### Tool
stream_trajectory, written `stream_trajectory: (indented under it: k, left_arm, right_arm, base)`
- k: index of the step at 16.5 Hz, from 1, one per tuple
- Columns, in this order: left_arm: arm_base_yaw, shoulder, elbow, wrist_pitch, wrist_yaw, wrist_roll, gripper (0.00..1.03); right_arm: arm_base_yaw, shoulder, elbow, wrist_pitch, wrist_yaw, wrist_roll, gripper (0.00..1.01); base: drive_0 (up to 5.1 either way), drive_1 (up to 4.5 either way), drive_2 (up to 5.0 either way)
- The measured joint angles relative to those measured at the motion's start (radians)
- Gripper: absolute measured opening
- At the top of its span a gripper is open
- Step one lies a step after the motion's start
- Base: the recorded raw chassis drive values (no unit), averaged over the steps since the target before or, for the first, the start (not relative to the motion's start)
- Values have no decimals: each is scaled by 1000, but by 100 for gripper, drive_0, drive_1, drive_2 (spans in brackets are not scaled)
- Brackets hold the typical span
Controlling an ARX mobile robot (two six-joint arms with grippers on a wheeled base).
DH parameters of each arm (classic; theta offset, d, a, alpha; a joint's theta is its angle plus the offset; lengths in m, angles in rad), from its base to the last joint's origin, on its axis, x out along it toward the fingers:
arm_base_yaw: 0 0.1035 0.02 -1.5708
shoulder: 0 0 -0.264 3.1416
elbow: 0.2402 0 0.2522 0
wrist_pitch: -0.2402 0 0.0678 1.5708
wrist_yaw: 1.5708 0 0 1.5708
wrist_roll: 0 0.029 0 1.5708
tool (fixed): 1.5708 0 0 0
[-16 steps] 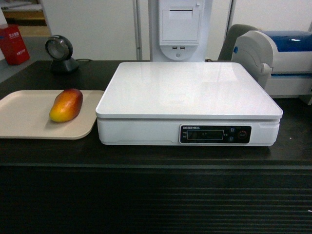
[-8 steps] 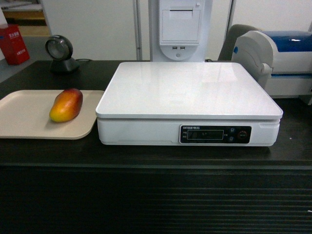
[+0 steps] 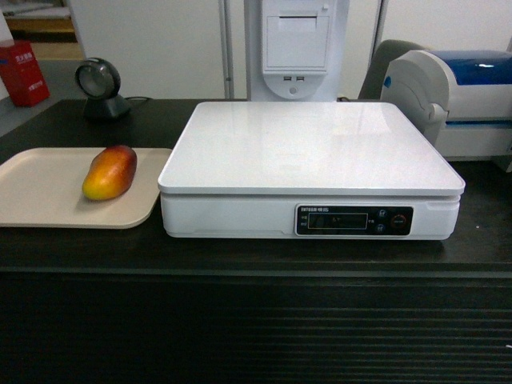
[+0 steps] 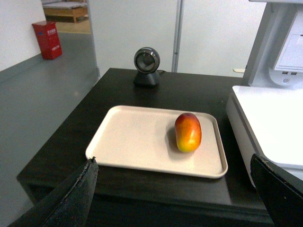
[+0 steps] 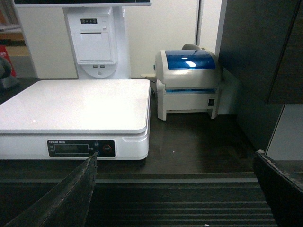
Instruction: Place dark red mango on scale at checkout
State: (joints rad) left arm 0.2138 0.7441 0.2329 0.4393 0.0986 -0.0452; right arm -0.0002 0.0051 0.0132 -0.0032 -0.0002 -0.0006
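The left gripper hung back from the checkout, jaws wide apart and holding nothing. Beyond and between its dark fingers the smooth oval dark red mango lay on a matte beige tray. Beside it stood the glossy white scale. The right gripper also gaped, facing the ribbed front.

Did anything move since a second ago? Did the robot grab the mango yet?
The left gripper moved, but nothing else really changed. The mango lies on the beige tray, not grabbed, with nothing on the scale. Everything slid a tiny bit right in the head view, so probably only the camera nudged. Neither gripper shows in the head view. In the wrist views, the left gripper and right gripper are open and empty.
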Motion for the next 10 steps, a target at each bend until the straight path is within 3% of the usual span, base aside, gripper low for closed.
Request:
stream_trajectory:
  k: [1,3,4,6,10]
  left_arm:
    - [60,177,85,112,86,35,98]
    - [101,504,290,190,195,105,98]
    - [95,697,429,153,220,134,98]
    - [63,960,668,53,239,150,98]
    - [-21,1235,1032,-159,262,148,98]
  right_arm:
    - [0,0,0,0,0,0,98]
    - [0,0,0,0,0,0,98]
    - [0,0,0,0,0,0,98]
    - [0,0,0,0,0,0,98]
    - [0,0,0,0,0,0,98]
  base:
    - [0,0,0]
    - [0,0,0]
    - [0,0,0]
    - [0,0,0]
    - [0,0,0]
